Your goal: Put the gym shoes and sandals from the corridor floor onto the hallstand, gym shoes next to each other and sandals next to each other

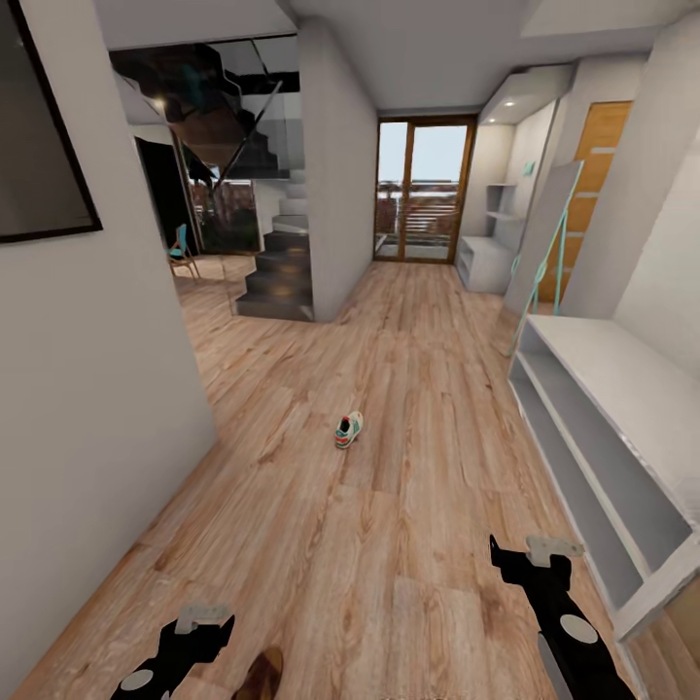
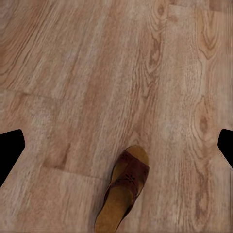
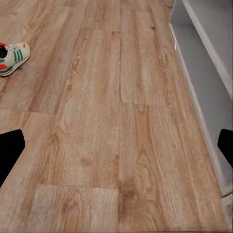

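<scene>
Light brown wood-grain plank floor (image 1: 408,369) runs through the middle of the frame, matt with a faint sheen and knots. Low in the left wrist frame, a brown leather strappy sandal (image 2: 122,191), insole tan and dull. At right, the pale grey-white shelf unit (image 1: 622,408) looks smooth, painted, matt. Centre floor, a white sneaker with green stripes (image 1: 348,429), seemingly cloth or leather.

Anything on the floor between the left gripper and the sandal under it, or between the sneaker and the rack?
Nothing visible. The sandal lies on bare floor just ahead of the left gripper, both fingers apart. Between the sneaker and the hallstand there is only open planking; its shelves look empty.
</scene>
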Tool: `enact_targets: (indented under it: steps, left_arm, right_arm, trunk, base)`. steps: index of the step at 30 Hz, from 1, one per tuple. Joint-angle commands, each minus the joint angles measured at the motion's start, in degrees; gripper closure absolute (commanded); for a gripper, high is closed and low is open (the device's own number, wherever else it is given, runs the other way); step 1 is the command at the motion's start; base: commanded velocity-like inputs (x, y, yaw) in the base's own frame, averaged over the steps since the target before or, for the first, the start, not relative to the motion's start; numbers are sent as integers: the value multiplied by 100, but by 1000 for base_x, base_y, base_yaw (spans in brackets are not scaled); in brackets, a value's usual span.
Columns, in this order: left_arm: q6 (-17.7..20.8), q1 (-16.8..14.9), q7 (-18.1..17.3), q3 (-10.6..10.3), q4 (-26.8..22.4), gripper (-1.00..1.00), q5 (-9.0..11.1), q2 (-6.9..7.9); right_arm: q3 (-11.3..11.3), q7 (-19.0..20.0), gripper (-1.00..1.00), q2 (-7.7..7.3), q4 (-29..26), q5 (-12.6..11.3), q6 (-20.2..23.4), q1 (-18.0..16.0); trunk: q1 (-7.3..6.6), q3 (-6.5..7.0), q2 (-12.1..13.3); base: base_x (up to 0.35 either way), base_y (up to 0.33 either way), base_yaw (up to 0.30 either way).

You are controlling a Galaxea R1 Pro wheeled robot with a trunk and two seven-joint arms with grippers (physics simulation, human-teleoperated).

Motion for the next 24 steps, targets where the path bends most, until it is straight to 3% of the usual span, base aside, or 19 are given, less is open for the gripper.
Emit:
enact_targets:
  steps: [1,7,18,24]
  left_arm:
    - [-11,-1,-34,13,1,-100,24,0]
    - [-16,2,-35,11,-3,-100,29,2]
    - [-15,-1,-35,12,-5,-100,32,9]
    - [-12,-5,-34,15,-5,-100,30,9]
  right_arm:
    - [8,-23,-100,-2,-7,-3,33,-3]
    - [12,-23,-100,5,-12,-3,33,-3]
    - [12,-23,-100,16,-27,-3,33,-3]
    - [13,-23,-100,17,-32,-3,33,-3]
  trunk:
    - [-1,-7,-2]
    - [-1,-13,-2]
    - [-1,-15,-2]
    - [131,-125,-243]
  base:
    - [-1,0,-247]
    - [0,0,-147]
    - [0,0,-27]
    - [0,0,-4]
